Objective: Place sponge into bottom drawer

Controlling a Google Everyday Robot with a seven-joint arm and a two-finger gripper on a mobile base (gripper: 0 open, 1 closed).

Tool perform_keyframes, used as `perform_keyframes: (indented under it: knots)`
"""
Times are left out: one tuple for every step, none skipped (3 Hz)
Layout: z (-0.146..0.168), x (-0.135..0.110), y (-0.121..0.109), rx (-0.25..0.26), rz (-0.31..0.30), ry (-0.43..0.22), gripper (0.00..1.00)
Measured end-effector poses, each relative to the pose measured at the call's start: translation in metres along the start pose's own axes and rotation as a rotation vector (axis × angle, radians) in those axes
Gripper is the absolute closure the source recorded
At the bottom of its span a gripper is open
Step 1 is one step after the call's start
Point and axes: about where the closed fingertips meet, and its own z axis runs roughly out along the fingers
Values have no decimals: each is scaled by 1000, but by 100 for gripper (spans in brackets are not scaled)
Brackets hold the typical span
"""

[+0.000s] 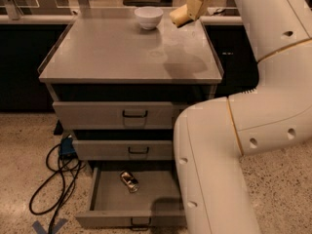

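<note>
The pale-yellow sponge hangs at the back right of the grey cabinet top, just right of the white bowl. My gripper comes down from the top edge and is shut on the sponge, holding it well above the surface; its shadow falls on the top. The bottom drawer is pulled open near the floor, and its grey front with the dark handle faces me. My white arm hides the drawer's right part.
A small shiny can-like object lies inside the open bottom drawer. The two upper drawers are less far out. Black cables and a blue box lie on the speckled floor to the left.
</note>
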Motion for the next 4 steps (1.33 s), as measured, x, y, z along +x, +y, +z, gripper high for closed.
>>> perform_keyframes:
  knots:
    - [-49,-3,3,71,0,-30,100]
    - [-47,-15,0,92,-9,-64,100]
    - [-31,-26,16,15,-72,-37,100]
    - [2,-43,50,-105,-195,29,100]
